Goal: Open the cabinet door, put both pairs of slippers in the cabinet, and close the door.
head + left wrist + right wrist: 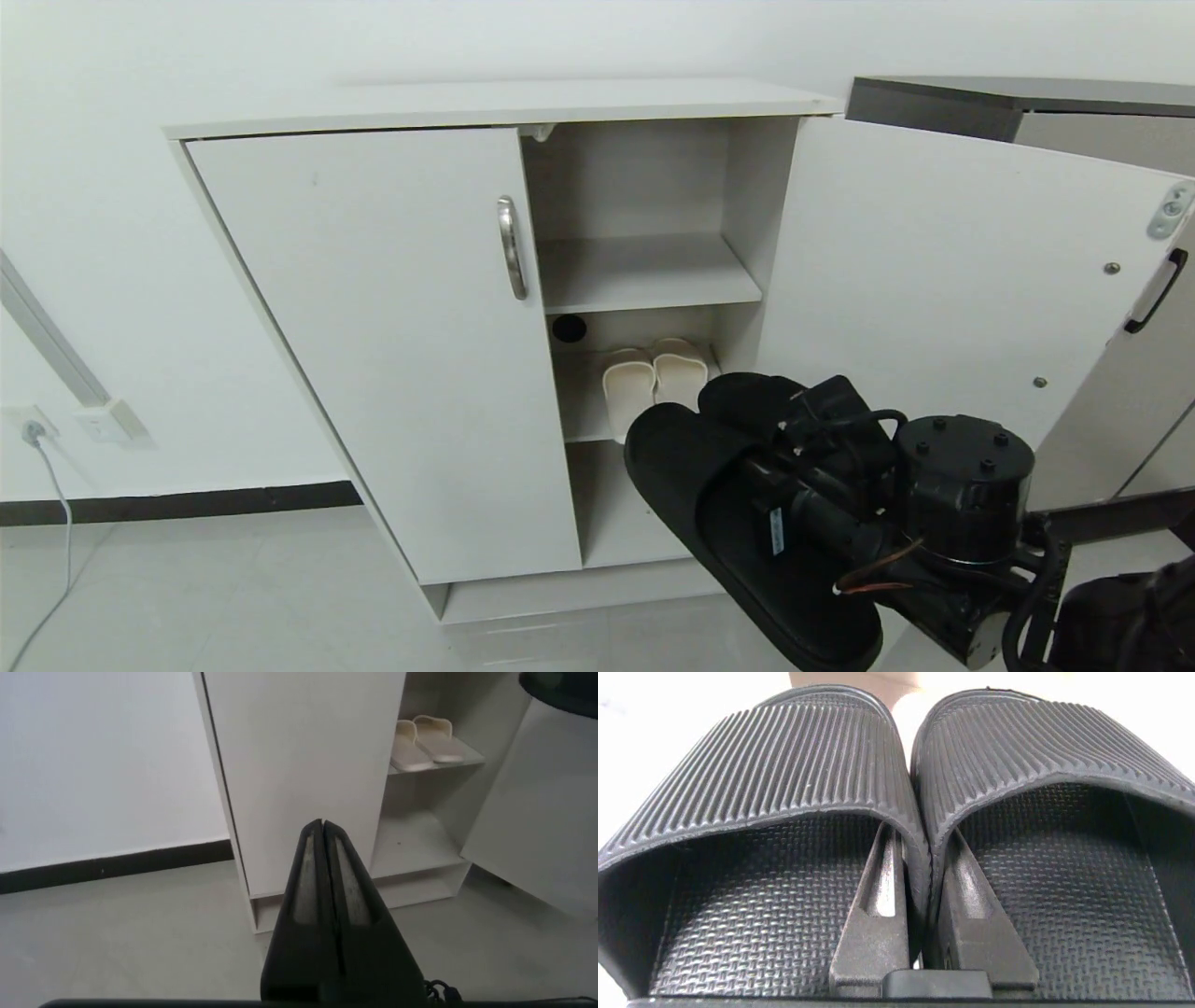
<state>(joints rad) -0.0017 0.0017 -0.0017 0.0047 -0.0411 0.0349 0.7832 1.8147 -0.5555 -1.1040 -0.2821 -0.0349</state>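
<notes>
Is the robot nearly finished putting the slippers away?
About halfway. Done: the cabinet's right door stands open and the white slippers sit on the middle shelf. In hand: the right gripper pinches the black slippers together, in front of the opening. Left: set the black pair inside, let go, and close the door.

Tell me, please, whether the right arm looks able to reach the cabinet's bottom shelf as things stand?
Probably yes. The right door stands wide open, the bottom shelf looks bare, and the right gripper, shut on the black slippers, is in front of the opening.
</notes>
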